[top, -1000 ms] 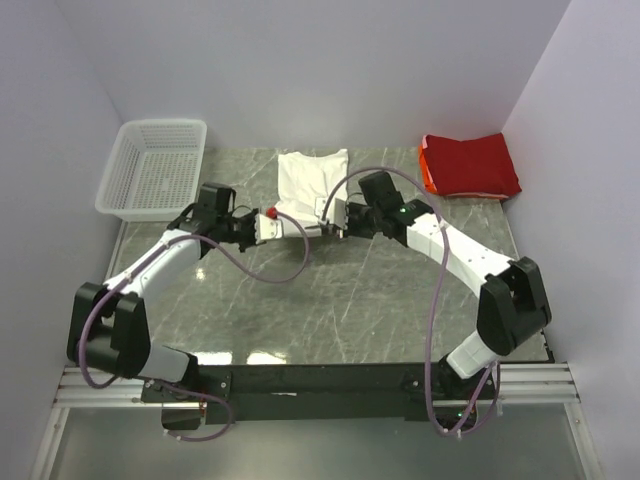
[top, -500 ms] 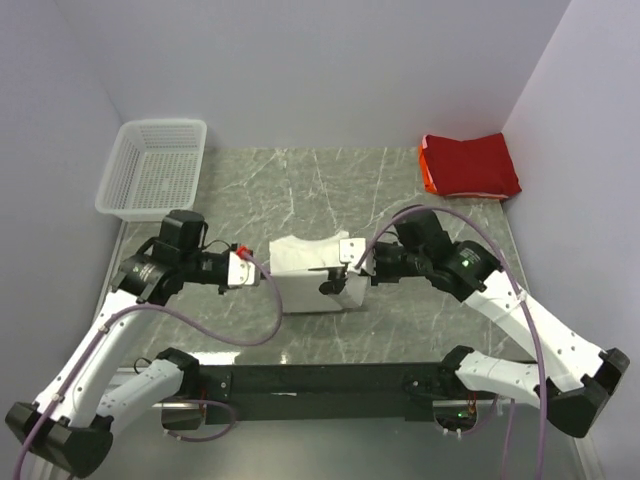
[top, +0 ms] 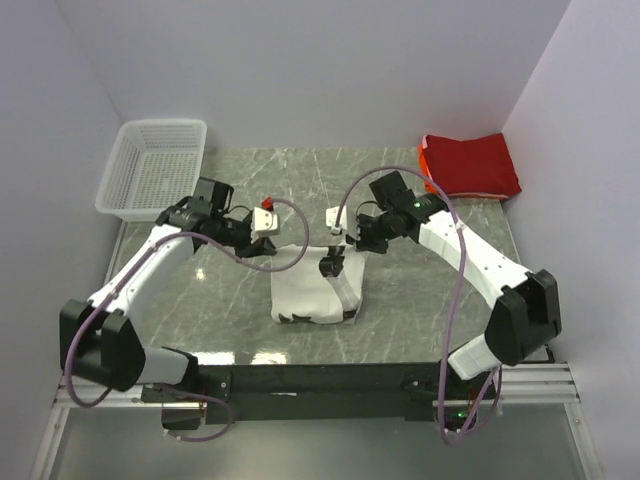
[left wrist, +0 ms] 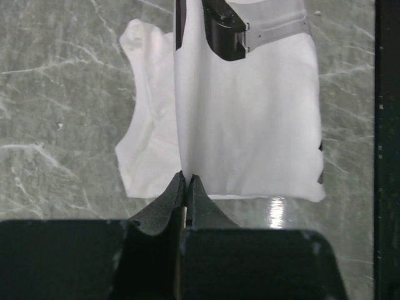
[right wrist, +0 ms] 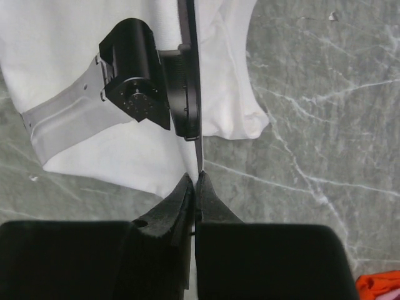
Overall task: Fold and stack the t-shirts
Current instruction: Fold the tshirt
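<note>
Your left pincer [left wrist: 186, 178] and right pincer [right wrist: 195, 178] each pinch a thin edge of the white t-shirt [top: 312, 292]. It is lifted over the middle of the surface [top: 400, 320] with its lower part lying flat, well apart from the folded red t-shirt [top: 470, 165] in the far right corner. Both bites look shallow: an uneven pull could slip the cloth free and skew the fold.

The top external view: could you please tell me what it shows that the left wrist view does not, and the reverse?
Only the top view shows the folded red shirt at the back right and the basket at the back left. Only the wrist view shows plainly the left tool pinched shut on a raised edge of the white shirt. Both show that shirt and the marble table.
</note>
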